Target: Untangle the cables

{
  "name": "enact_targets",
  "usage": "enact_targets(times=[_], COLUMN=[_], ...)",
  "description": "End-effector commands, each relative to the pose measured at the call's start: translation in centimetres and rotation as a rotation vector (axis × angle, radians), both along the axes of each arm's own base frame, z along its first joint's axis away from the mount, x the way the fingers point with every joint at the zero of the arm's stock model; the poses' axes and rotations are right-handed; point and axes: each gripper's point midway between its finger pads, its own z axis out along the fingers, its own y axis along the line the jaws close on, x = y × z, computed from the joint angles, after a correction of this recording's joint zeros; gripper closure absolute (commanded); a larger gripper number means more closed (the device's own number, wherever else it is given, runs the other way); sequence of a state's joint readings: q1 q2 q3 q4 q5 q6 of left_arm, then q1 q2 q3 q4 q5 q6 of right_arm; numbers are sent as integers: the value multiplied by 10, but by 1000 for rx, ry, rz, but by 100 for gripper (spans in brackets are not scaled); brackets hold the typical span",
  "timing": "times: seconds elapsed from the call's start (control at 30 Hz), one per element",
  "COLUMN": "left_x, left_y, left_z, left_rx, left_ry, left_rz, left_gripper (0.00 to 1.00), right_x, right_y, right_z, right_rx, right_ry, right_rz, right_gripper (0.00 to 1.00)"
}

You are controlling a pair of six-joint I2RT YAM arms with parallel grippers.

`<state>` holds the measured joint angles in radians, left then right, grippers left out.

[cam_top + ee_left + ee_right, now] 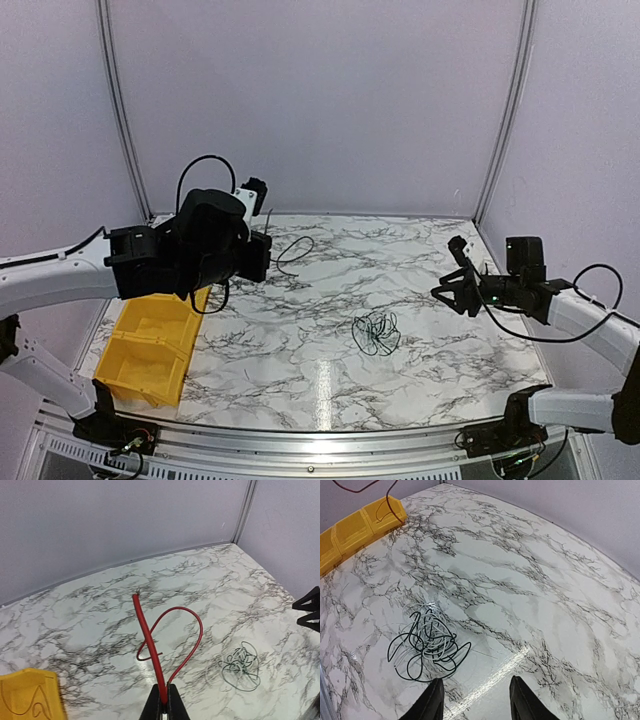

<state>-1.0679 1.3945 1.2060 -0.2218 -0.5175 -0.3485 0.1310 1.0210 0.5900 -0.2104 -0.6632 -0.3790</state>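
Left gripper (163, 696) is clamped shut on a red wire (149, 632), held up off the worktop (430, 250) at the far-left side, near the yellow bin (150, 345). The wire stands up from the jaws and springs into one loop, so I'd call it light, fairly stiff and shape-holding.

Right gripper (477, 700) is open and holds nothing. It hovers over the right side, near the cables (427, 645) but not touching them. The cables lie in a loose tangle mid-worktop, slightly right of centre, well apart from the bin.

They look thin, near weightless and springy, and probably slide on the glossy marble. Pull one strand and the whole knot likely drags along. Best hold is an outer black loop at the tangle's edge or a free end, not the dense middle.

Right wrist view shows white strands mixed in with the black; top view gives one dark scribble. Left wrist view shows the held wire is red; top view shows it dark. The top view shows both arms together.
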Motion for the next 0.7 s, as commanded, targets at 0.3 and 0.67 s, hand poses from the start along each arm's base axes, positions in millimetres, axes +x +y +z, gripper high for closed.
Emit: enact_targets(times=[0.3,0.67], left_x=[3,16], left_y=[169,221], left_z=[22,-27], left_rx=[461,484], left_ry=[-54,122], left_rz=[287,394], left_gripper=[100,100], right_x=[19,9], right_y=[-40,-36], right_z=[-16,9], right_rx=[-22,-8], right_ry=[48,-42], right_rz=[-73,-45], right_gripper=[45,41])
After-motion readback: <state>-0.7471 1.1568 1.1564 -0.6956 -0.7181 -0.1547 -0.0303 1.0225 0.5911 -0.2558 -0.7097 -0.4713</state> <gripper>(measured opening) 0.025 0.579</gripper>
